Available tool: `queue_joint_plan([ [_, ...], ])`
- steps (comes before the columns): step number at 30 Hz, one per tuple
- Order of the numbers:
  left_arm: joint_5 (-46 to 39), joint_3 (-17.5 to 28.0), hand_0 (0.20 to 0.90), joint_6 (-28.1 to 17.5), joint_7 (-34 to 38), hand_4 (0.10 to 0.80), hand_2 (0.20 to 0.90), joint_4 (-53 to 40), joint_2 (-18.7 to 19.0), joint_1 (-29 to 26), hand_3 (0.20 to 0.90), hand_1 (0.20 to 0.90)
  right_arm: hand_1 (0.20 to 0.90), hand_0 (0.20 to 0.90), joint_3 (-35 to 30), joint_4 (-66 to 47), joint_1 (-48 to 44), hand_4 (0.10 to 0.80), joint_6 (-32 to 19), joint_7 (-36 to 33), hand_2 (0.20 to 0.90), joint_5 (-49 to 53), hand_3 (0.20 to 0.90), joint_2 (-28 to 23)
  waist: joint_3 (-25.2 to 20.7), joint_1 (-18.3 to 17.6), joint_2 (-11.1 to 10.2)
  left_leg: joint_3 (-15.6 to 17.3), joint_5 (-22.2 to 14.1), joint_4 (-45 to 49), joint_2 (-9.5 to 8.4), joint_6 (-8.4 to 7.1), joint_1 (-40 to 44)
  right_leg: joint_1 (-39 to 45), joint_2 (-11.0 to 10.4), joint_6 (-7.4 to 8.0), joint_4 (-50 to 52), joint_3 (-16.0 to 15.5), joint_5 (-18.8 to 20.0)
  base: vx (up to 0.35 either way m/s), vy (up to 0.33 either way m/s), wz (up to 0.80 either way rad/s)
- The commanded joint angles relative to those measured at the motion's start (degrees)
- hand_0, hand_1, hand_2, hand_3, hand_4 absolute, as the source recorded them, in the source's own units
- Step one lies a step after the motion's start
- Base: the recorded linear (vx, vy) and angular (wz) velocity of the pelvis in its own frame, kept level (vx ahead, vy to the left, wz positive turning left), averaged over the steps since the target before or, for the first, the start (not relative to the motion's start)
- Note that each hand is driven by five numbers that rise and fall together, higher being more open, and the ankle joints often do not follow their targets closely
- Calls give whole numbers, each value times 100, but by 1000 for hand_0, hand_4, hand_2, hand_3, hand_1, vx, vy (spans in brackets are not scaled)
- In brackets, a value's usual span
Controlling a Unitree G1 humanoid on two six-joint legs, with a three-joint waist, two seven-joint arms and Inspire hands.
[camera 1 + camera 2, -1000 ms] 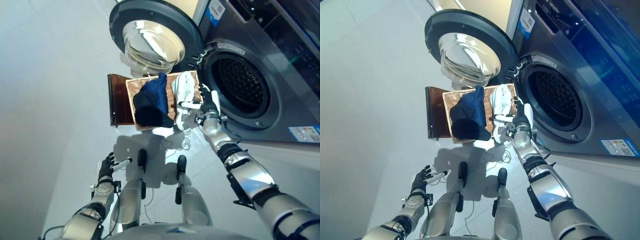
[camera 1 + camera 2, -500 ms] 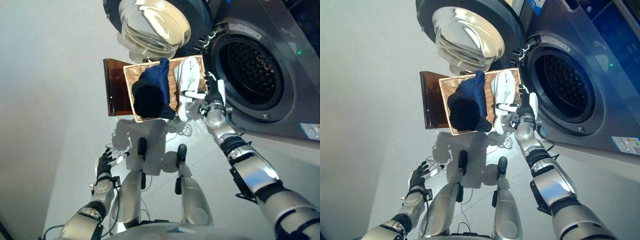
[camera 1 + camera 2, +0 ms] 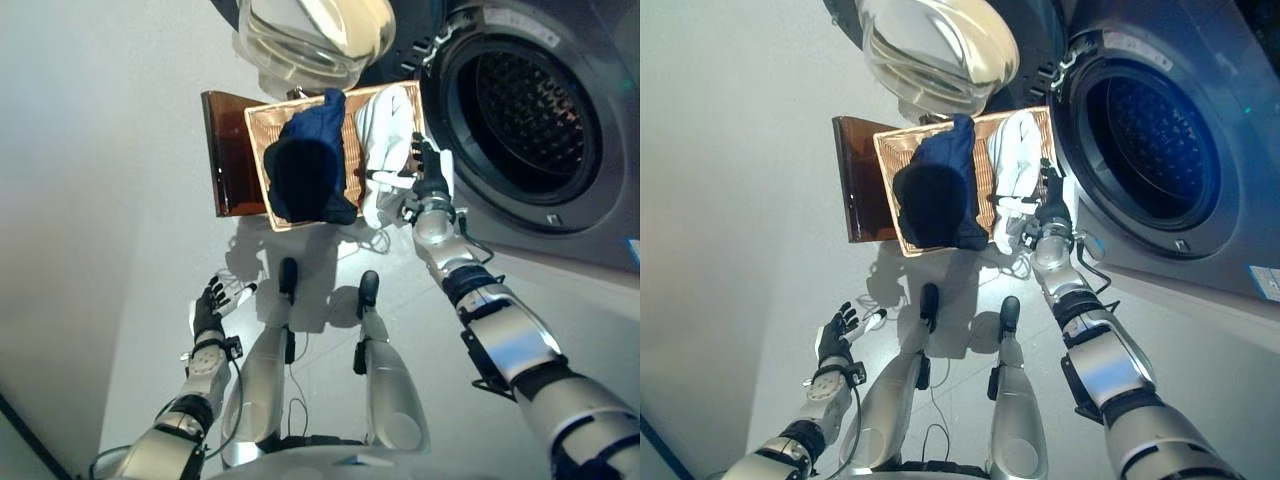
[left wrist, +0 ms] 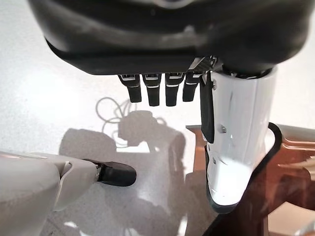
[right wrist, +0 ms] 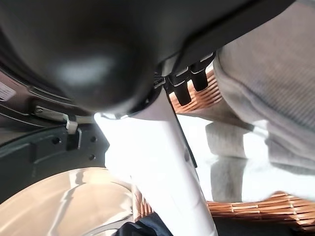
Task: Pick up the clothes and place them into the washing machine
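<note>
The wicker basket [image 3: 262, 160] is taken as the landmark. It is sitting on a brown wooden stool just beside the washing machine [image 3: 590, 200], under the open glass door [image 3: 310, 30], with the stool showing on the side away from the drum.

2 garments are being held in the basket: a dark blue garment [image 3: 305, 165] heaped in the middle, and a white garment [image 3: 385, 135] draped over the edge nearest the drum opening [image 3: 525, 110]. Neither is in the machine yet.

Compared with 1 s ago, the whole scene is being shown shifted upward, so the camera is being tilted; the basket and clothes are not being moved. The right hand [image 3: 428, 185] is still being kept at the basket's drum-side edge, against the white garment. In the right wrist view, the fingers [image 5: 189, 81] are being held straight over the weave beside the grey-white cloth, thumb extended; nothing is being clamped. So the hand is being read as relaxed, not gripping.

The left hand [image 3: 210, 305] is being held low, well apart from the basket, with fingers spread and nothing in it.

Judgement: the grasp on the white garment is not yet being made; the task is being judged as near its start, with both garments left to be moved.
</note>
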Motion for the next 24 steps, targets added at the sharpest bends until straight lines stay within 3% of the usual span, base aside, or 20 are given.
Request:
queue_joint_plan([
  [1, -159, 12, 900, -320, 202, 800, 900, -276, 229, 170, 900, 900, 900, 900, 88, -343, -611, 800, -408, -296, 900, 69, 900, -243, -207, 88, 180, -186, 360, -273, 91, -525, -191, -241, 47, 37, 924, 275, -430, 7, 4, 5],
  [13, -299, -18, 900, -487, 341, 800, 900, -1249, 344, 169, 900, 900, 900, 900, 30, -242, -1044, 800, -411, -430, 900, 249, 900, -178, 17, 165, 317, -317, 418, -273, 27, -541, -560, -615, 55, 19, 1065, 207, -489, -6, 5, 6],
  [24, -385, 11, 900, -466, 372, 800, 900, -874, 291, 88, 900, 900, 900, 900, -40, 171, -1212, 800, -414, -481, 900, 387, 900, -158, 72, 160, 298, -308, 429, -273, 1, -519, -698, -812, 89, 32, 1082, 244, -455, -5, 2, 1],
])
